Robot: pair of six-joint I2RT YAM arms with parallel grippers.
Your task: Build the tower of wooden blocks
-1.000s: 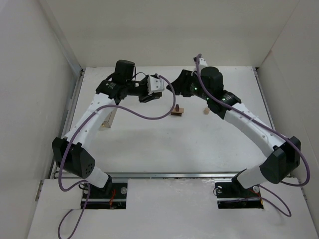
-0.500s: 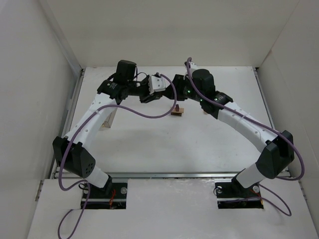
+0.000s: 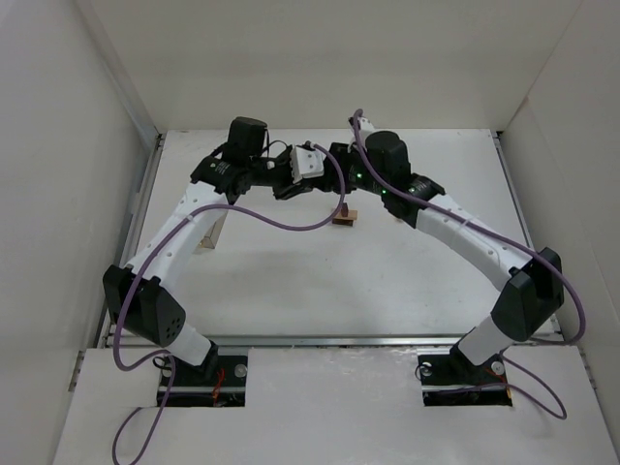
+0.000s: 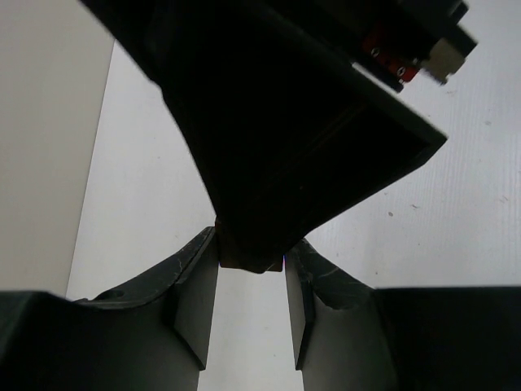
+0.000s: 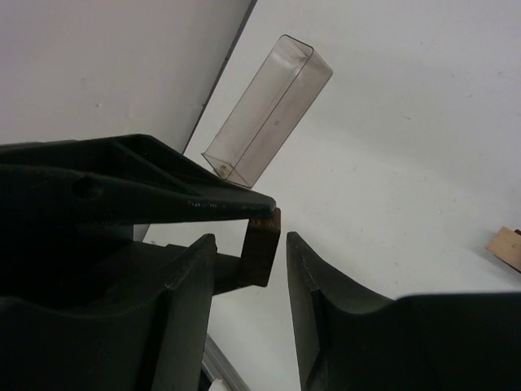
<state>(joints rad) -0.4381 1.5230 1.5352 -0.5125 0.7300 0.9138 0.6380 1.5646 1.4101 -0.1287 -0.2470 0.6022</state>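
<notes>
Left wrist, end effector (image 4: 251,246) pinching brown cube (image 4: 249,259)

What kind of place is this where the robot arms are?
Probably a robot lab test booth: a white table boxed in by plain white walls, two bolted-down arms, and the left hand holding a small dark brown wooden cube.

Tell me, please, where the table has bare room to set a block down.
The wide near stretch of the table, bordered by both arms and the wood stack, is bare; so is the far right corner. It is crowded behind the stack, where the left claw and right claw meet around a dark brown cube.
</notes>
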